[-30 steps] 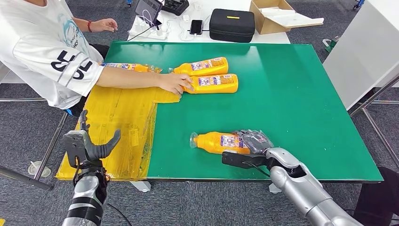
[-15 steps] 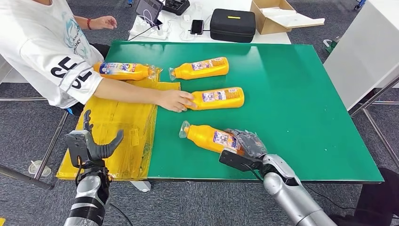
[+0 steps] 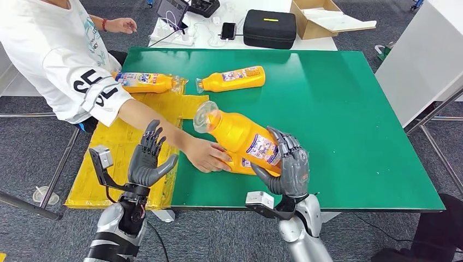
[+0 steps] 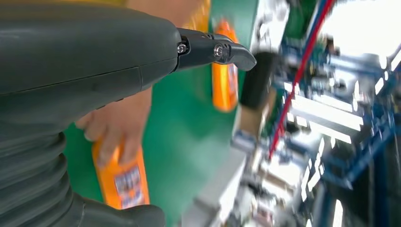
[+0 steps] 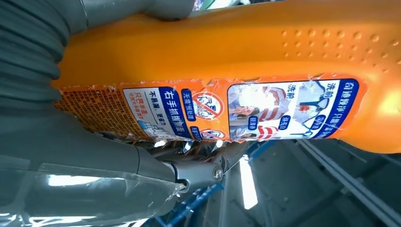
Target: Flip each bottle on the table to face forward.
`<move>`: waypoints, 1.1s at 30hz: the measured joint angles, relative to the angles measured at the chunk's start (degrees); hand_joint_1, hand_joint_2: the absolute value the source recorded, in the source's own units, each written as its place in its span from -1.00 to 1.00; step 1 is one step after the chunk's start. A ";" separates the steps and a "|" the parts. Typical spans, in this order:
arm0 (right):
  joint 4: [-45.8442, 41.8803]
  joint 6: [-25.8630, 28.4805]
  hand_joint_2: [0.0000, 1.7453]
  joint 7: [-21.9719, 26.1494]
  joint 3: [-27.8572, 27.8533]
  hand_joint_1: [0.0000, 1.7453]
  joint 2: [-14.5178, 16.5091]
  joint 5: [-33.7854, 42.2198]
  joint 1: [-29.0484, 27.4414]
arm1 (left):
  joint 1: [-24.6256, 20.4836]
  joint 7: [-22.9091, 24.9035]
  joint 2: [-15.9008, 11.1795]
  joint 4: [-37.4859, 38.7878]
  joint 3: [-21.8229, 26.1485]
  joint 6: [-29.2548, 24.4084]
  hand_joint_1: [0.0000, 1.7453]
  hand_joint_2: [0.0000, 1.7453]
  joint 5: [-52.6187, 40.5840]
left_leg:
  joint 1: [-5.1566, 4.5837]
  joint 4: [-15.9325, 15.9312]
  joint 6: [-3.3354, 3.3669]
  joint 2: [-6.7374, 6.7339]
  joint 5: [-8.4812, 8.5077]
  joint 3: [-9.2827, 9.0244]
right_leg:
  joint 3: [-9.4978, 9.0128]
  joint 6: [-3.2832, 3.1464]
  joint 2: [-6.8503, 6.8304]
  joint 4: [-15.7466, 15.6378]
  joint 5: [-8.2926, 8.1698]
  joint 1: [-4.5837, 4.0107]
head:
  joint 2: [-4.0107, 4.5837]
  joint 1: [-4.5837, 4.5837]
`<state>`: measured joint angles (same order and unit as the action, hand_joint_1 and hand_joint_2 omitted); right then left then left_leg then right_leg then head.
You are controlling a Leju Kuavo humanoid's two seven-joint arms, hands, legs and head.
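Right hand (image 3: 289, 166) is gripping an orange bottle (image 3: 240, 134) around its lower body, lifting it clear of the green counter (image 3: 338, 109), cap end tilting up and away toward the left. In the right wrist view the label (image 5: 236, 111) is lying between thumb and fingers. Left hand (image 3: 146, 158) is hovering open, fingers spread, holding nothing, over the yellow sheet (image 3: 131, 136). A person's hand (image 3: 206, 155) is resting on a second bottle (image 3: 245, 164) just beneath the lifted one. Two more bottles are lying farther back: one (image 3: 232, 78) on the green, one (image 3: 144, 82) by the sheet.
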<state>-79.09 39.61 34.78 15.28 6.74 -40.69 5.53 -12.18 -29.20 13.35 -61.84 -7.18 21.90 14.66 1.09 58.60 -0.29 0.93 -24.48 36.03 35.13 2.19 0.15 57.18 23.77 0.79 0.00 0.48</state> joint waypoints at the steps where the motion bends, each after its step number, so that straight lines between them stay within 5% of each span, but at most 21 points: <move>1: 0.64 0.00 1.00 0.18 -0.12 1.00 0.47 0.63 -0.04 | 0.03 0.23 -0.16 -0.32 -0.78 1.39 -1.00 1.00 1.11 | 0.00 0.00 0.00 0.00 0.01 0.00 | 0.00 0.00 0.00 0.00 0.00 0.00 | 0.00 0.00; 7: 5.60 -0.63 1.00 0.62 -0.24 1.00 1.82 3.24 0.27 | 0.44 0.74 -1.56 -2.16 -4.71 7.37 -1.00 1.00 5.40 | 0.01 0.00 0.00 0.00 0.02 0.00 | -0.01 0.00 0.00 0.01 -0.01 -0.01 | -0.01 -0.01; 19: 11.42 -4.74 1.00 2.53 -0.19 1.00 3.79 9.44 1.79 | 1.04 0.57 -3.32 -4.08 -8.05 9.39 -1.00 1.00 6.80 | 0.01 0.00 0.00 0.00 0.01 0.01 | 0.00 0.00 0.00 0.00 -0.01 0.00 | 0.00 -0.02; 33: 14.74 -1.14 1.00 2.53 2.09 1.00 5.38 3.53 4.05 | 0.19 1.20 -3.49 -3.09 -9.36 8.29 -1.00 1.00 6.34 | 0.01 0.00 0.00 0.00 0.02 0.00 | 0.01 0.00 0.00 0.00 -0.01 0.00 | -0.01 -0.02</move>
<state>-64.35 38.47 37.31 17.37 12.11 -37.15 9.58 -11.99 -28.00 9.86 -64.93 -16.53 30.20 21.00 1.10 58.59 -0.29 0.93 -24.47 36.04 35.14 2.19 0.16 57.18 23.77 0.79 -0.01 0.46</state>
